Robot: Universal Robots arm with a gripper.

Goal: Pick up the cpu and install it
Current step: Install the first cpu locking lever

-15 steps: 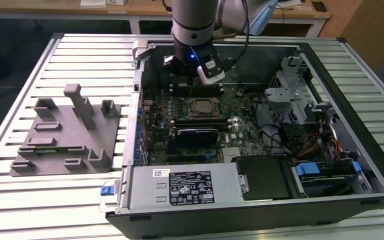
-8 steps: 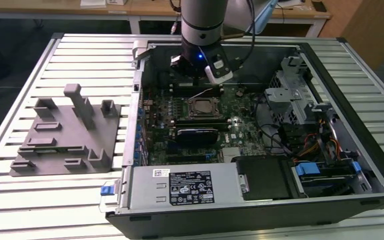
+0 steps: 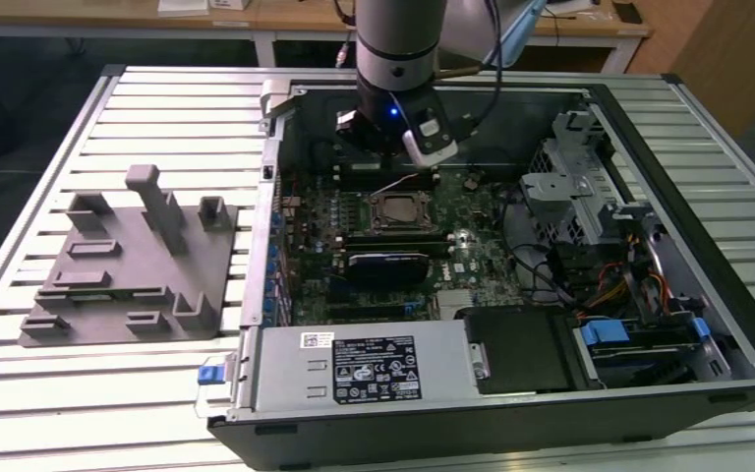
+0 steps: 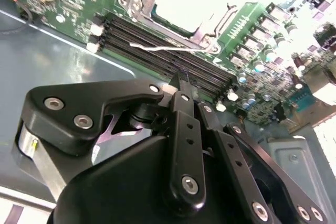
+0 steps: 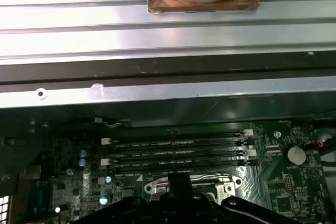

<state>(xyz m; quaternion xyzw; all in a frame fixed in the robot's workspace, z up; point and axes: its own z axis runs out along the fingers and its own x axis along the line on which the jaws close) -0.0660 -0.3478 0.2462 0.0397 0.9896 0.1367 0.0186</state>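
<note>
Silver-grey square cpu (image 3: 396,210) already sits in the socket at the middle of the green motherboard (image 3: 483,221). Black gripper (image 3: 384,147) hangs just behind that socket; its jaws are shut on nothing. Installing seems nearly finished, I judge.

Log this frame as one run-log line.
stage: cpu seated in motherboard socket | gripper: above the board beyond the socket, holding nothing visible | fixture: beside case, exterior view's left

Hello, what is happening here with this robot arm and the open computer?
A single robot arm hangs inside the open computer case, its gripper just behind the processor socket. The cpu already sits in the socket on the motherboard, apart from the gripper. A grey plastic fixture lies on the table beside the case.
</note>
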